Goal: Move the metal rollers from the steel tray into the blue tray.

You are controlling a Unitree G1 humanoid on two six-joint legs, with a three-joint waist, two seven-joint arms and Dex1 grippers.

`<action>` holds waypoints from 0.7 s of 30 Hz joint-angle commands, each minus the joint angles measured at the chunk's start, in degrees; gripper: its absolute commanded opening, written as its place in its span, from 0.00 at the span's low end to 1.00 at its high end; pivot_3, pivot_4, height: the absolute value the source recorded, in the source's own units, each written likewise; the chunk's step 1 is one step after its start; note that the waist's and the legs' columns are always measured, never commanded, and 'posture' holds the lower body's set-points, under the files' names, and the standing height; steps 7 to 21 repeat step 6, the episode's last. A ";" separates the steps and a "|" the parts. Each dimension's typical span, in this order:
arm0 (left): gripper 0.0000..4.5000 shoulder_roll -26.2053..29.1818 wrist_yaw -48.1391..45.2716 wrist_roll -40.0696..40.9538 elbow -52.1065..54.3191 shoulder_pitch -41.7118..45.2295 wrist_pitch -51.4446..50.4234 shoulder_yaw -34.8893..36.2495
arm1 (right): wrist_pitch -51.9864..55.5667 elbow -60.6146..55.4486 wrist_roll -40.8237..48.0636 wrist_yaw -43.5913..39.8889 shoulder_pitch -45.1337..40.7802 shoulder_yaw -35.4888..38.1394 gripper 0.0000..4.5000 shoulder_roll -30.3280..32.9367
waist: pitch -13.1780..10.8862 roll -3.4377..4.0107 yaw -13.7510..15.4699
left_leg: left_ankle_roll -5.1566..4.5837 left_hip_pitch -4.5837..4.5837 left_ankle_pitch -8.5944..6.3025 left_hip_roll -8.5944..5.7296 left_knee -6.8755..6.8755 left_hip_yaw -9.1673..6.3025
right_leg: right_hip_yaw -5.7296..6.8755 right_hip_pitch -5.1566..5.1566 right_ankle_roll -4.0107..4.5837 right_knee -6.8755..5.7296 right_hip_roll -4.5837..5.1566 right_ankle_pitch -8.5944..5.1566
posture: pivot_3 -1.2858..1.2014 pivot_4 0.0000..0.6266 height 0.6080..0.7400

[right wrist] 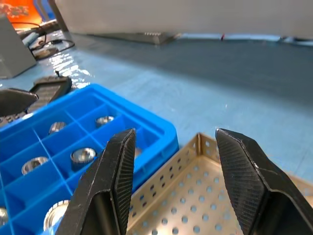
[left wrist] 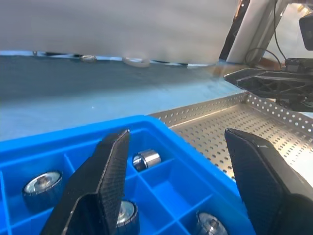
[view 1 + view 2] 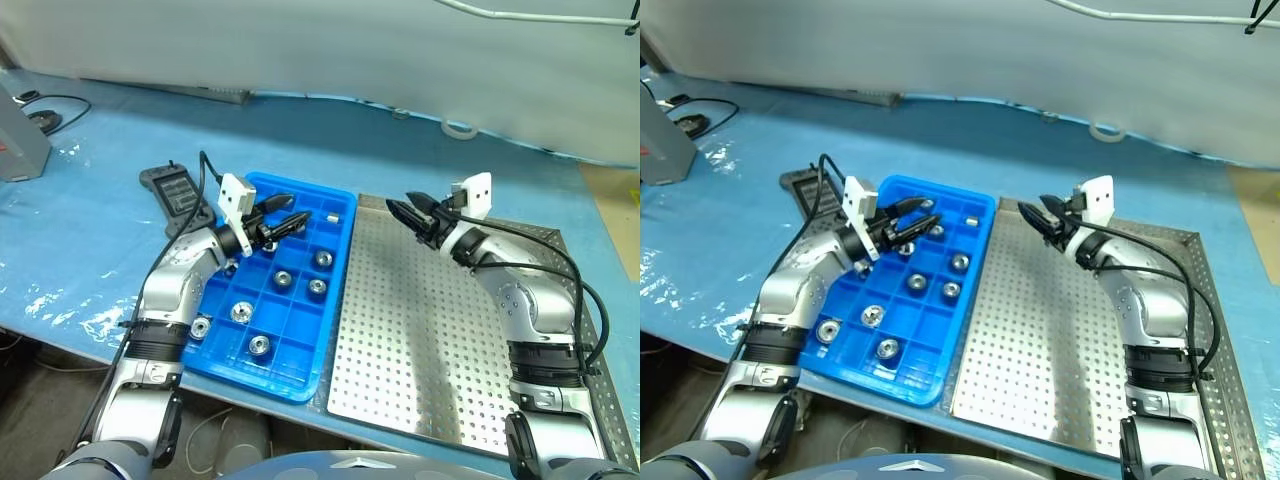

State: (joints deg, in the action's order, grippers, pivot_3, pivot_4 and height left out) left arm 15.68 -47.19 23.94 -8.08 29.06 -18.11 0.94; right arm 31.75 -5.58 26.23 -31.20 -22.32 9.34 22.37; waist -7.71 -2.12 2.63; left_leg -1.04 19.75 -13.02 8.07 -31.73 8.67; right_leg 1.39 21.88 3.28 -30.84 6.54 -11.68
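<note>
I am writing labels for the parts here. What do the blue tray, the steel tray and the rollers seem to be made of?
Blue tray: most likely moulded plastic, with a uniform bright colour, a soft gloss and thin grid walls.
Steel tray: sheet metal, apparently steel, dull silver with rows of punched holes and folded rims.
Rollers: probably polished metal, judging by their bright mirror-like glints around a dark centre.

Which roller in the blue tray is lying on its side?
The metal roller in the blue tray's far corner compartment, next to the steel tray. It shows its curved side; the others face hole-up.
</note>
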 commanded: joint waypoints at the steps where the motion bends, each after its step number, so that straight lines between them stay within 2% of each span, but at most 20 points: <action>1: 0.72 -1.25 0.48 -0.14 -0.04 2.36 1.89 -0.26 | -2.09 -0.55 -0.52 1.37 -2.03 0.23 0.59 -0.70 | 0.00 0.01 -0.02 | 0.00 0.00 0.00 0.00 0.00 0.00 | 0.00 0.00 0.00 0.00 0.00 0.00 | 0.52 0.24 1.00; 21: 0.72 -1.95 -0.21 -1.03 -0.99 1.87 3.12 -1.17 | -2.69 0.25 -1.04 2.14 -3.35 -0.34 0.59 -1.40 | 0.00 0.00 -0.11 | -0.03 0.13 0.01 0.00 0.00 0.00 | 0.00 0.11 0.00 -0.04 -0.01 0.01 | 0.52 0.24 1.00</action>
